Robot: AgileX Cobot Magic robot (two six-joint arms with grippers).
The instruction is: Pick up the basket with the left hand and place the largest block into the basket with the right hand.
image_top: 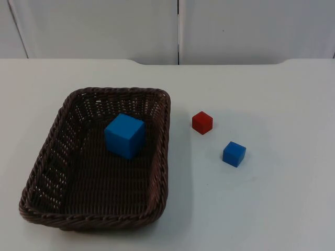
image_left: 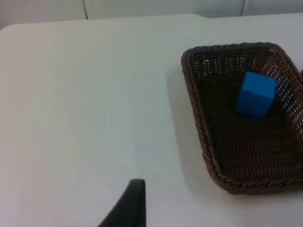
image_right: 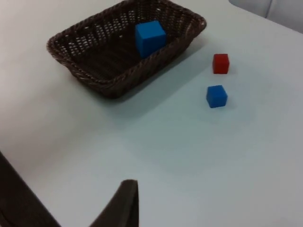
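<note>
The large blue block (image_top: 124, 135) is sitting inside the basket (image_top: 42, 157), on its woven floor toward the far end wall, flat and square. It is the biggest of the three cubes by a clear margin. It is looking like a solid, hard-edged piece, probably light, with smooth painted faces that could slip under a weak pinch; opposite flat faces are offering the surest hold, taken from above.

The basket is resting on the white desk (image_top: 272, 209), not lifted. It is a dark brown wicker tray, rectangular, with low flaring walls and a thick braided rim. Judged from the weave, it is stiff enough to keep its shape yet light, and liable to tilt if held at one point. The rim of a long side or a short end is the natural place to clamp; the braid is giving good friction.

Outside the basket, on the side away from the left arm, the red block (image_top: 202, 122) is lying near the basket's long wall, and the small blue block (image_top: 234, 153) is lying a little beyond it, apart from it and nearer the camera.

The left tool (image_left: 135, 201) is hanging over bare desk well clear of the basket, holding nothing; whether it is parted or closed cannot be told. The right tool (image_right: 125, 201) is likewise hanging off from the blocks, unloaded, its jaws open.
</note>
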